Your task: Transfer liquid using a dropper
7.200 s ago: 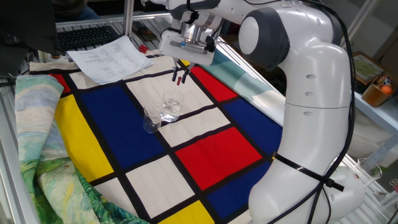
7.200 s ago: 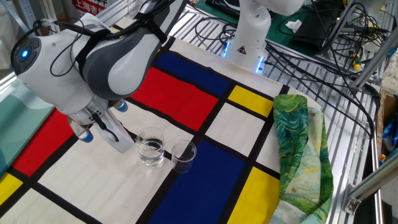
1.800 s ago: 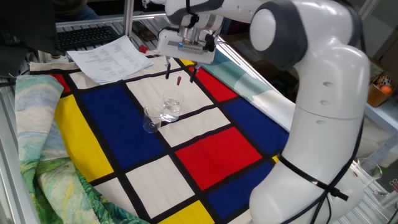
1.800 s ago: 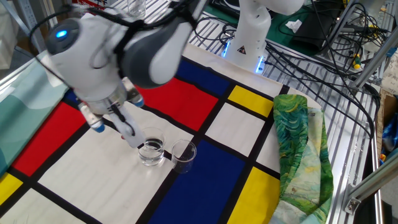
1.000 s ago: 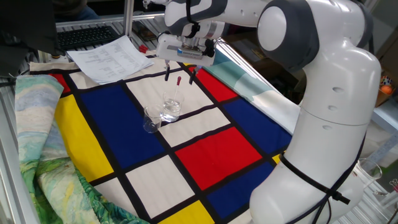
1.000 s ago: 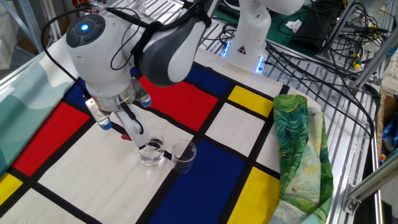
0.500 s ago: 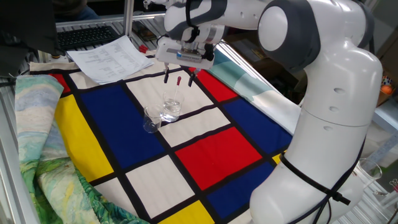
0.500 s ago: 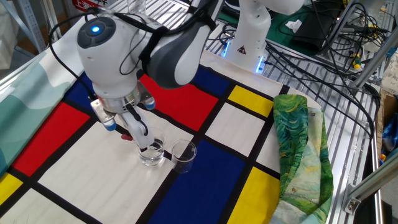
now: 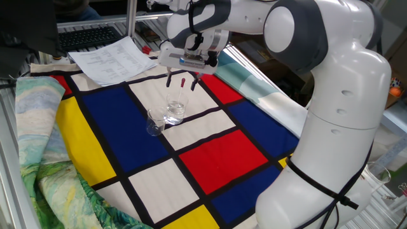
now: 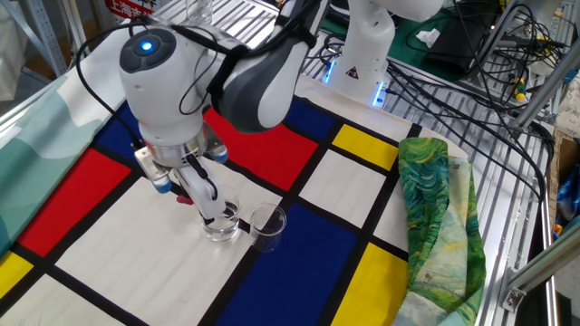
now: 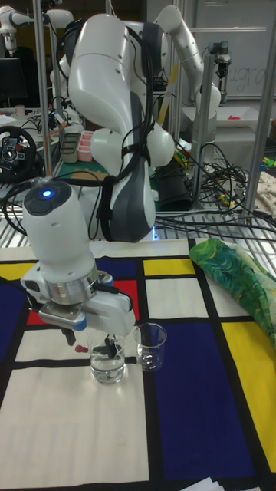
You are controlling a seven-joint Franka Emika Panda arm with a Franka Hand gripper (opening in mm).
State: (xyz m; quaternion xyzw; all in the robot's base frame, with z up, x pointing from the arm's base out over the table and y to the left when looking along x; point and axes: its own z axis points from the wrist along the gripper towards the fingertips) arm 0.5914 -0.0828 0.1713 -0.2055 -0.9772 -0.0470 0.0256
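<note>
Clear glass marks the two beakers on the checked cloth that covers the bench: the wider beaker and, just beside it, a narrower beaker. The dropper stands in the wider one, leaning against the rim, its tube down in the glass and its red bulb up, which leaves the bulb free to be pinched from above. The liquid can be made out plainly, clear and filling about half of the wider beaker. The gripper hangs over that beaker with its fingers apart, one either side of the bulb, seemingly not yet touching it. That straddle suits a squeeze on the bulb to draw liquid up. The narrower beaker looks empty, so it is probably where the liquid goes.
</note>
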